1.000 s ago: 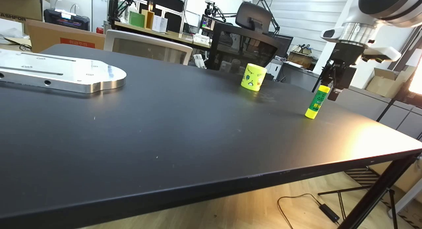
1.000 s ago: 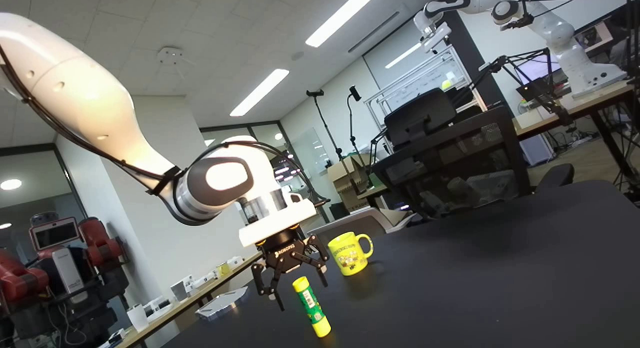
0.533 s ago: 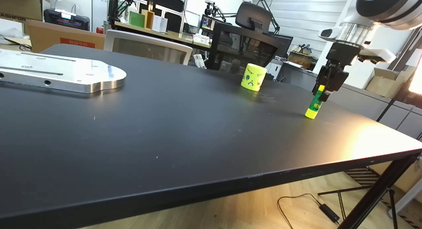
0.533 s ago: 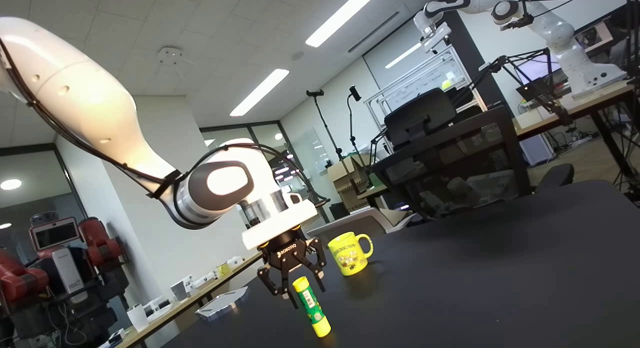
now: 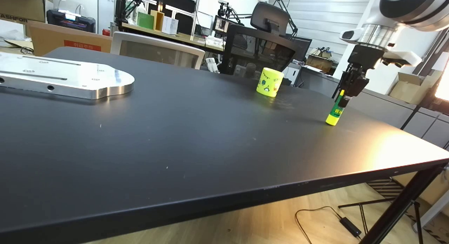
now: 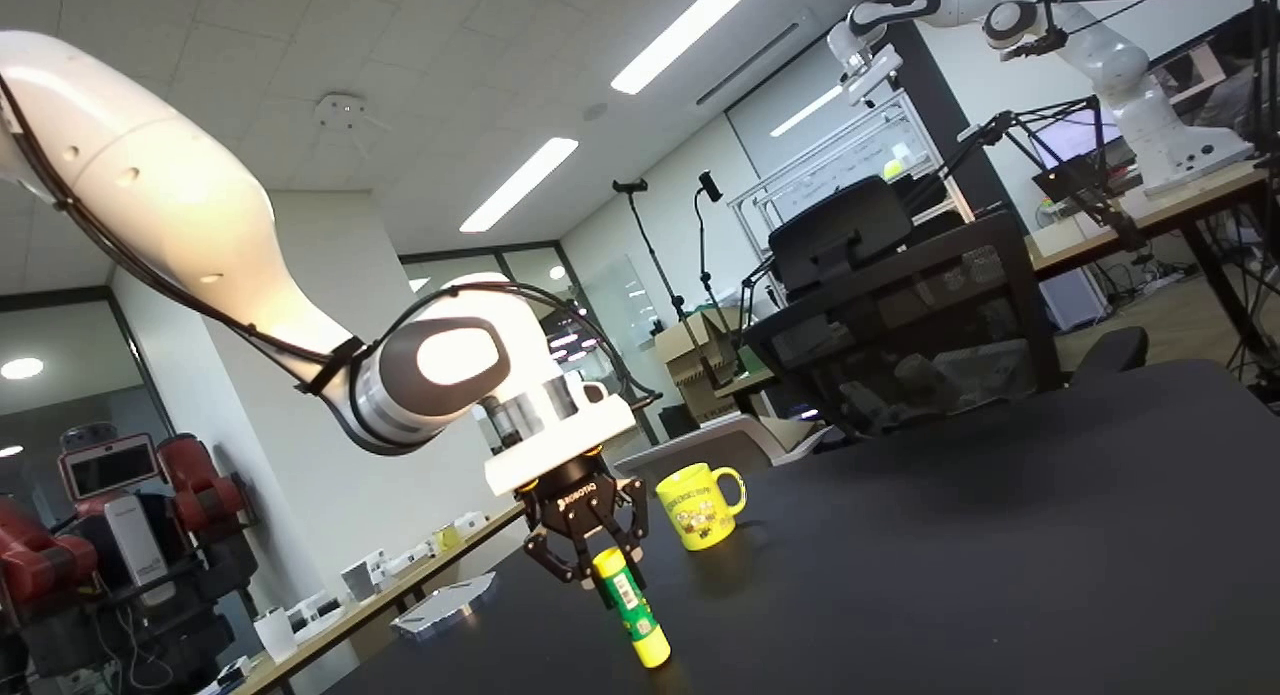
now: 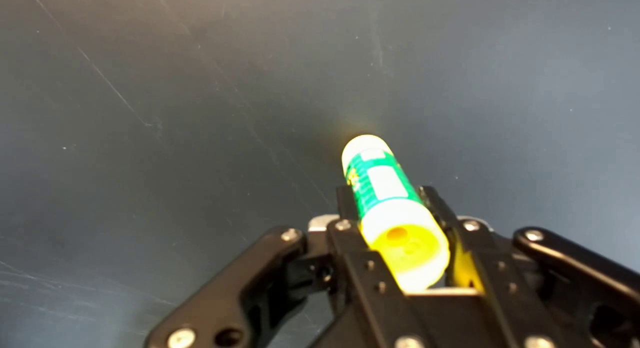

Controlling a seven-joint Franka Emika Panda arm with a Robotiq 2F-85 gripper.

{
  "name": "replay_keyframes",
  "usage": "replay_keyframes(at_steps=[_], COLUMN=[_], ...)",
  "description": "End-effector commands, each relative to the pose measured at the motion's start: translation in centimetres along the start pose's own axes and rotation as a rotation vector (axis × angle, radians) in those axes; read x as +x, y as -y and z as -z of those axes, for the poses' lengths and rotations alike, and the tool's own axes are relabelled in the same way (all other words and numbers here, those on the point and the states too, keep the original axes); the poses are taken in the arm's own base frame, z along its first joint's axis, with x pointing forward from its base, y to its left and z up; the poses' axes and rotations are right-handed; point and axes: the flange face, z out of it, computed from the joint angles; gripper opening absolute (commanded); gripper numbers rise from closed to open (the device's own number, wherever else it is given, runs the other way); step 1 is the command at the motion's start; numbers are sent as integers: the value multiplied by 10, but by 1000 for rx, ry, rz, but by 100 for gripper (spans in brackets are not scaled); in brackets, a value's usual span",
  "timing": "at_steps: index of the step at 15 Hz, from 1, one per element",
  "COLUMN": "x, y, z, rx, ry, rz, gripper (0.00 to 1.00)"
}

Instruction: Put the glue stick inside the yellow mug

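Dark tabletop (image 5: 175, 149), glue stick (image 6: 632, 607) with its upper part pinched between the jaws, lower end jutting beneath

In the wrist view you see a scratched, satin table top (image 7: 200, 87), a glue stick (image 7: 389, 195) in smooth plastic, and shiny metal screws (image 7: 181, 338) on your gripper (image 7: 386, 194); in an exterior view, a polished metal plate (image 5: 108, 80) at left, a smooth yellow mug (image 5: 270, 82) upper right, wood-look floor (image 5: 252, 216) at bottom
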Motion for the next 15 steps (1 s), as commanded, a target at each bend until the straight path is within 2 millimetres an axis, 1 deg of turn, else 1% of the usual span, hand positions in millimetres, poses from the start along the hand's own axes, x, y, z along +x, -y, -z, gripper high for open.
replay_keyframes(at_steps=[1,6,9,10,12,13,15], x=[-3,-7,-12,-9,-11,-11,-12], y=[-13,-25,-24,-25,-23,-23,-22], z=[30,88,120,98,114,117,116], rx=[-17,-31,-18,-14,-12,-11,-10], ry=[24,41,80,52,62,62,63], rz=[-66,-100,-92,-68,-67,-67,-67], gripper=[9,9,9,34,34,34,34])
